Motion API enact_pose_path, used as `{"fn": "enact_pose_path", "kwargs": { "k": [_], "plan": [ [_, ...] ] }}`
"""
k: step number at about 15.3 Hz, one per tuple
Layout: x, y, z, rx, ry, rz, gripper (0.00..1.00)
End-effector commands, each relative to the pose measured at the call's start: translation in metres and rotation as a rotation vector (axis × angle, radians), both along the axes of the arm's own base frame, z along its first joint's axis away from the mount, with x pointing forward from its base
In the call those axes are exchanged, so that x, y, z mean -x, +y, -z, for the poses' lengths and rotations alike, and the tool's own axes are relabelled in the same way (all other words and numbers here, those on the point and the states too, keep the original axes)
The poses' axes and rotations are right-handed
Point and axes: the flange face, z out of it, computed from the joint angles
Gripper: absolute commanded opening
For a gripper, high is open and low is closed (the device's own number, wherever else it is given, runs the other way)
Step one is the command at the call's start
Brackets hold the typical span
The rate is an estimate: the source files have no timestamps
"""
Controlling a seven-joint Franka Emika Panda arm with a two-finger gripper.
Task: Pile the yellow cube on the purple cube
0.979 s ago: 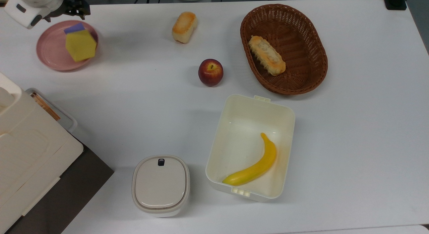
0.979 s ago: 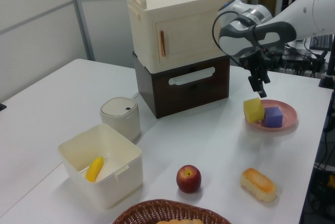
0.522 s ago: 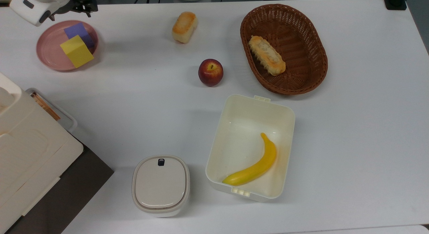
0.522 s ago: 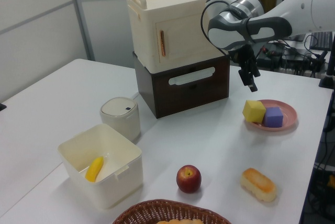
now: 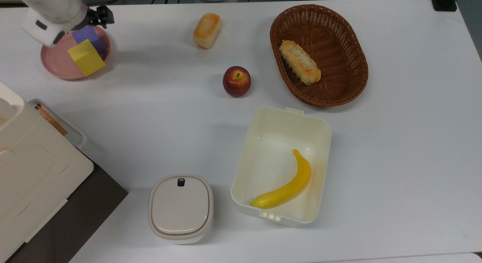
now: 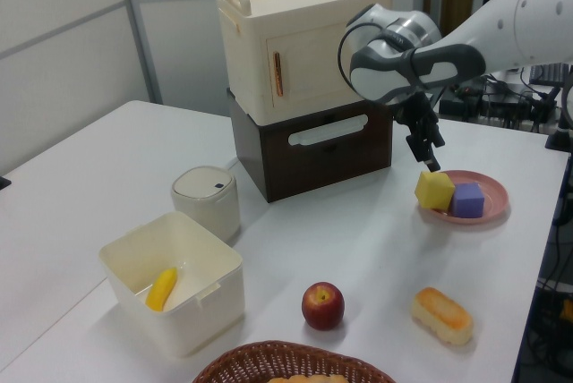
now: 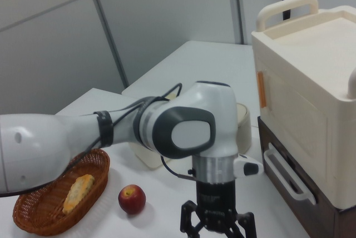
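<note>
yellow cube (image 5: 86, 57) sits tilted beside purple cube (image 5: 89, 35) on the pink plate (image 5: 56, 65), not stacked. gripper (image 6: 432, 161) hovers empty just above it; finger spread unclear. square the fingers to the yellow faces, grab low, lift clear, centre over purple.

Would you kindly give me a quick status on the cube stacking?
Hand empty, above pink plate. Yellow cube unstacked, tilted against purple cube. Nothing in the way.

Yellow cube (image 5: 86, 57) beside purple cube (image 5: 89, 35) on pink plate (image 5: 56, 63); gripper (image 5: 101, 16) above plate's far edge; banana (image 5: 286, 187) in box (image 5: 290, 116).
</note>
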Motion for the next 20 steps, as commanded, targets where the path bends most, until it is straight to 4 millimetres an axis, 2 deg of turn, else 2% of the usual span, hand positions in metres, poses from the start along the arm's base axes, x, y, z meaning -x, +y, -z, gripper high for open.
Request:
{"fn": "enact_pose_path", "kwargs": {
  "k": [1, 5, 11, 12, 15, 20],
  "plan": [
    [-0.007, -0.005, 0.021, 0.011, 0.007, -0.025, 1.00],
    [-0.013, -0.015, 0.046, 0.018, 0.002, -0.032, 1.00],
    [-0.014, -0.030, 0.060, 0.026, 0.006, -0.082, 1.00],
    [-0.015, -0.031, 0.067, 0.025, 0.021, -0.086, 1.00],
    [-0.018, -0.030, 0.071, 0.030, 0.010, -0.089, 0.99],
    [-0.020, -0.028, 0.076, 0.031, 0.007, -0.091, 0.72]
  ]
}}
